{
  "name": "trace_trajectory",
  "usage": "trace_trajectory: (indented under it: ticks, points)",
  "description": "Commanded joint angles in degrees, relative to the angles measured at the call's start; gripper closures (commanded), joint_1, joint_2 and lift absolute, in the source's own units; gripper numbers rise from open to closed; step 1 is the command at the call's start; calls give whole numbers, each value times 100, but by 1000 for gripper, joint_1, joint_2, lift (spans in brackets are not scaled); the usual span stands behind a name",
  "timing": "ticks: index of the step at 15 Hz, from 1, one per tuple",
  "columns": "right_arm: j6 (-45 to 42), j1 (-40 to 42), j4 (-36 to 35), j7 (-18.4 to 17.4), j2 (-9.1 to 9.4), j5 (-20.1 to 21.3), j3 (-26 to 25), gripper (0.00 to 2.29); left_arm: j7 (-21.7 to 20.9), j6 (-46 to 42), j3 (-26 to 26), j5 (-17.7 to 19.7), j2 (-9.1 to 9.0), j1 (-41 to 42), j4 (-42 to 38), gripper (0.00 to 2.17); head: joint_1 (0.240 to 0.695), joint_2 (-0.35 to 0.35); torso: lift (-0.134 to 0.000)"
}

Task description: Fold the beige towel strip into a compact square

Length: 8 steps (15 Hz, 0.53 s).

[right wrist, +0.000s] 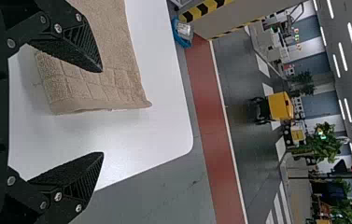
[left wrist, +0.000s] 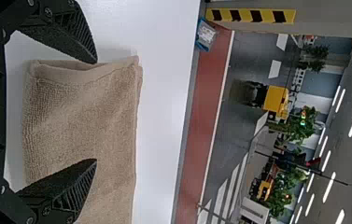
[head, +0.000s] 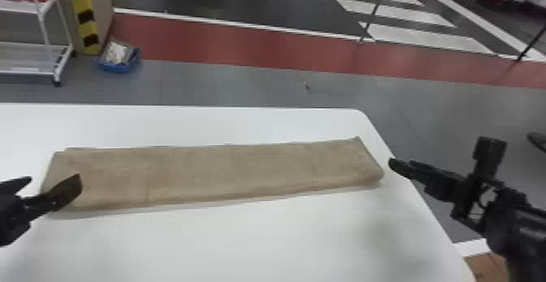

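The beige towel strip lies flat and long across the white table. At its left end, my left gripper stands open, one finger over the towel. In the left wrist view the left gripper has its fingers spread on either side of the end edge of the towel. My right gripper is just beyond the strip's right end. The right wrist view has the right gripper open, with the end of the towel between and behind its fingers.
The white table has its right edge running under the right arm. On the floor beyond are a blue bin and a white shelf rack at the far left.
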Motion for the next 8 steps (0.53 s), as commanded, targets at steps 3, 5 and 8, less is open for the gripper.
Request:
trace_trajectory:
  ticks: [3,5,8]
  points:
    - [-18,39,-1,15,-9,-49,-31,289,9,38,-8,-10,0,42,-102,151,695,-304,-124]
    - [-18,57,-1,103,0,-67,-66,289,27,109,-25,-45,-9,42,-93,151,695,-306,-124]
    - [-71,83,7,103,9,-40,-57,289,62,91,-61,-115,-9,42,-93,151,695,-307,-124]
